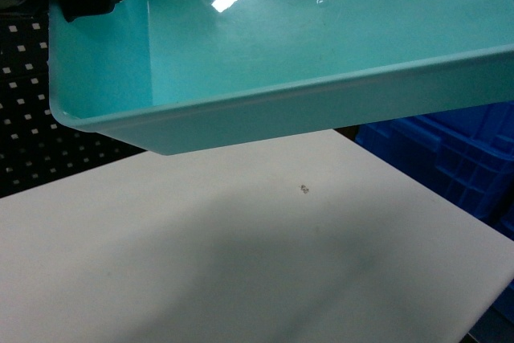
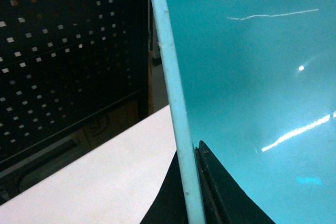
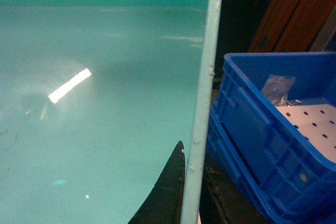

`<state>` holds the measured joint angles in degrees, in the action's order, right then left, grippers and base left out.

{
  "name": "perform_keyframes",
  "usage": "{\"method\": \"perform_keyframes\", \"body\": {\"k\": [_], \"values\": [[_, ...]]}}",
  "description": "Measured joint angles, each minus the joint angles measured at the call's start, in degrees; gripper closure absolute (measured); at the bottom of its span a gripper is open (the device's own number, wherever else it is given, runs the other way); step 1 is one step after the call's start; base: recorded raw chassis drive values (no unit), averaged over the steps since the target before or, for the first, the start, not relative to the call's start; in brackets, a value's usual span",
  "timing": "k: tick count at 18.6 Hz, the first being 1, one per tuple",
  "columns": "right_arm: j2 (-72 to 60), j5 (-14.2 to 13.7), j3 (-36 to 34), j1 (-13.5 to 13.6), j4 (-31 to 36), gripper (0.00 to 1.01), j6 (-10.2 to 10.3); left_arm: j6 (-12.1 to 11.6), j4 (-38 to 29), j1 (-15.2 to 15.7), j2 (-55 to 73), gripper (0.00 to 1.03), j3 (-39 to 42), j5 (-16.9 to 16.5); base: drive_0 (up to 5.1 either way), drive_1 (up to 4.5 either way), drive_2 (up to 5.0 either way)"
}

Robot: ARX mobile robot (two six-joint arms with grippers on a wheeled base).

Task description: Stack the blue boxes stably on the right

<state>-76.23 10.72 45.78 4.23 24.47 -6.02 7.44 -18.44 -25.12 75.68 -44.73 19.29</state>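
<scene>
**Turquoise tub held aloft, stacking not yet done**

The light turquoise, shallow, smooth plastic tub (image 1: pixel 265 46) was held raised above the white desk (image 1: pixel 201 255), its near wall filling the top of the head view and its shadow cast on the bare surface below. The left gripper (image 2: pixel 199 192) was seen closed on the tub's left rim, one dark finger on each side of the wall. The right gripper (image 3: pixel 186 192) was likewise clamped across the right rim. The larger royal-blue, thick-rimmed plastic crate (image 3: pixel 262 145) stood by the desk's right edge, just beside the tub's right wall; a white perforated plate (image 3: pixel 315 124) and a small clear bag (image 3: pixel 278 87) lay inside it. The lifting was judged complete. Carrying the tub rightward over the crate, lowering it level and releasing both rims were judged still to be done
</scene>
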Motion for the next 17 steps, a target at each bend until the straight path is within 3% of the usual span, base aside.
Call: {"method": "perform_keyframes", "body": {"k": [17], "values": [[0.0,0.0,0.0,0.0,0.0,0.94,0.0,-0.02,0.0,0.0,0.0,1.01,0.0,0.0,-1.6,-1.61,-1.6]]}}
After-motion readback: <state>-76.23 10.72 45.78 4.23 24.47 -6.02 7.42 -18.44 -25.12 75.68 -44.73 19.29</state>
